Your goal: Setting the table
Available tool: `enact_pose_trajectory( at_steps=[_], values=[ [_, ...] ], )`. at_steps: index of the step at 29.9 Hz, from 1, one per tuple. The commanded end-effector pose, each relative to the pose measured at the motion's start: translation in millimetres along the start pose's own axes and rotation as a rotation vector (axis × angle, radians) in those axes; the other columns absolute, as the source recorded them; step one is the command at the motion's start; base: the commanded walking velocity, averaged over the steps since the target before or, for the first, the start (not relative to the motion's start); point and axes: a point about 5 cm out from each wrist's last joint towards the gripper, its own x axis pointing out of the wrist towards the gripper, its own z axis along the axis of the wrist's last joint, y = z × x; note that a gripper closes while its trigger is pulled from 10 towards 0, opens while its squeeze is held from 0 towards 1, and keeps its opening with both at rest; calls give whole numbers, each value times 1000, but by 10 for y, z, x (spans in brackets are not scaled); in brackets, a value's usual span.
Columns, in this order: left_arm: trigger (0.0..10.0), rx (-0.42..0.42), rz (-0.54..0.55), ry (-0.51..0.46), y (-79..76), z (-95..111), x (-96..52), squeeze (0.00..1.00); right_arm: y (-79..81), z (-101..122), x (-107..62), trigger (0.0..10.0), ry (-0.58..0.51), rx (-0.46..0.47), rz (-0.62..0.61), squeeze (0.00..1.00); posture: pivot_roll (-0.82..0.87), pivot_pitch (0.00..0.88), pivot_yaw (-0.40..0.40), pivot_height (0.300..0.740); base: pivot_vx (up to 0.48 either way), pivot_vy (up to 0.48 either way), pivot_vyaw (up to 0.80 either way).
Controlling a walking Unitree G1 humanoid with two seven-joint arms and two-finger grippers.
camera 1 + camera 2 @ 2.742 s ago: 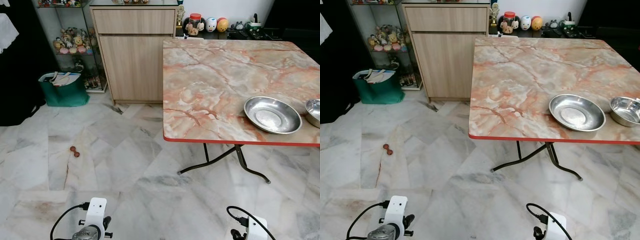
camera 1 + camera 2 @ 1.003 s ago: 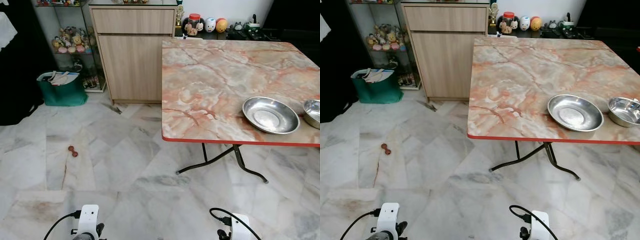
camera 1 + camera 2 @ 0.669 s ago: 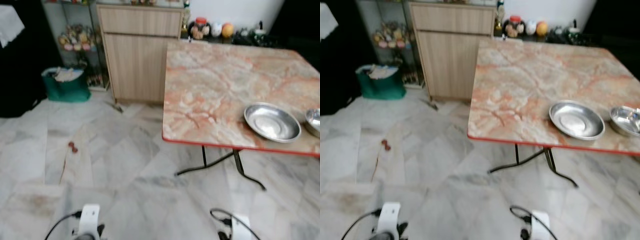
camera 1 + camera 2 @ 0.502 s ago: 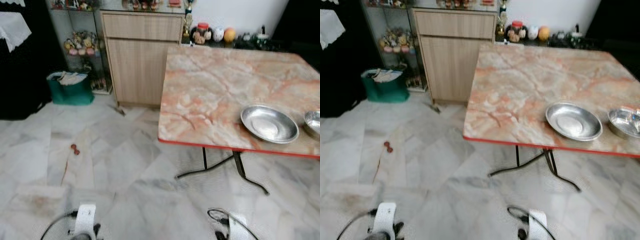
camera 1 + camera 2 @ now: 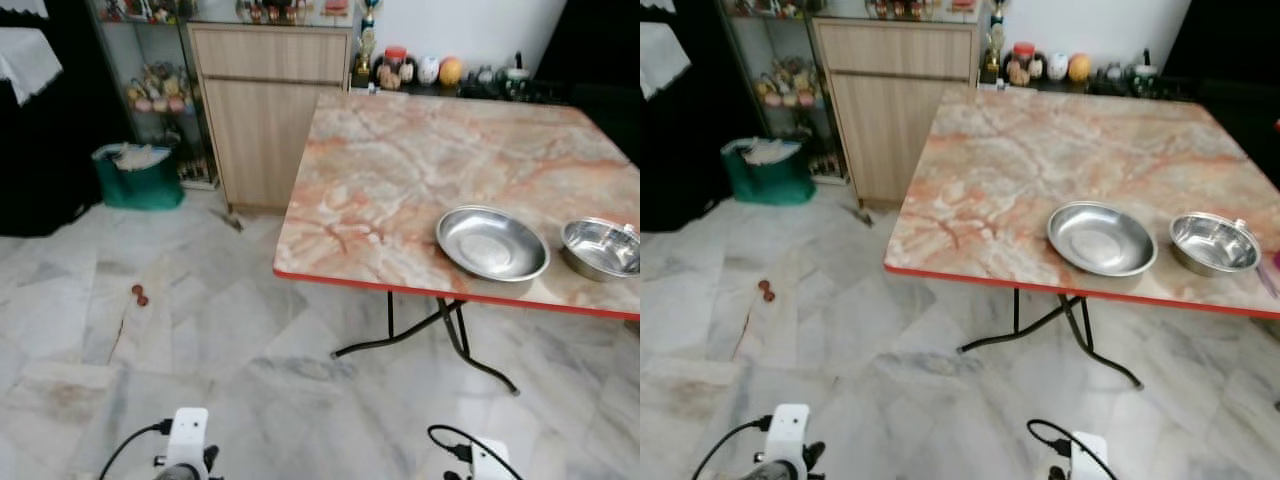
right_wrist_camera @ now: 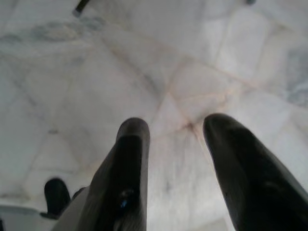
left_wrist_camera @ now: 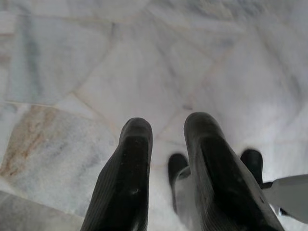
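Marble-patterned table (image 5: 1040,170), red-edged, with a steel plate (image 5: 1101,238) beside a steel bowl (image 5: 1214,243).

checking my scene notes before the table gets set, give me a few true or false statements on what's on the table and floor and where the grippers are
1. Two metal dishes sit on the marble table. True: a wide steel plate and a steel bowl stand side by side near its front edge.
2. The steel bowl is stacked inside the steel plate. False: they stand apart.
3. The left gripper is holding a spoon. False: its fingers are apart with nothing between them, pointed at the floor.
4. The right gripper is open and hangs over the marble floor. True.
5. A green bag stands on the table. False: it stands on the floor beside the wooden cabinet.
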Motion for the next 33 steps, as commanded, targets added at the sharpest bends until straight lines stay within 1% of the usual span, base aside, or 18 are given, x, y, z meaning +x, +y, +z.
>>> enact_pose_trajectory(
  at_steps=[1, 29, 33],
  values=[
    [10000, 3, -4, 3, -30, 14, 6, 0, -59, -67, -18, 10000, 19, 4, -17, 0, 50, 0, -61, 724, 0, -255, 0],
    [10000, 6, -15, -4, -76, 31, 11, 0, -74, -54, -18, 10000, 12, -13, -25, 0, 51, 0, -67, 724, 0, -249, 0],
    [10000, 2, -13, -13, -85, 45, 13, 0, -74, -51, -17, 10000, 12, -23, -25, 0, 53, 0, -67, 724, 0, 0, 0]
  ],
)
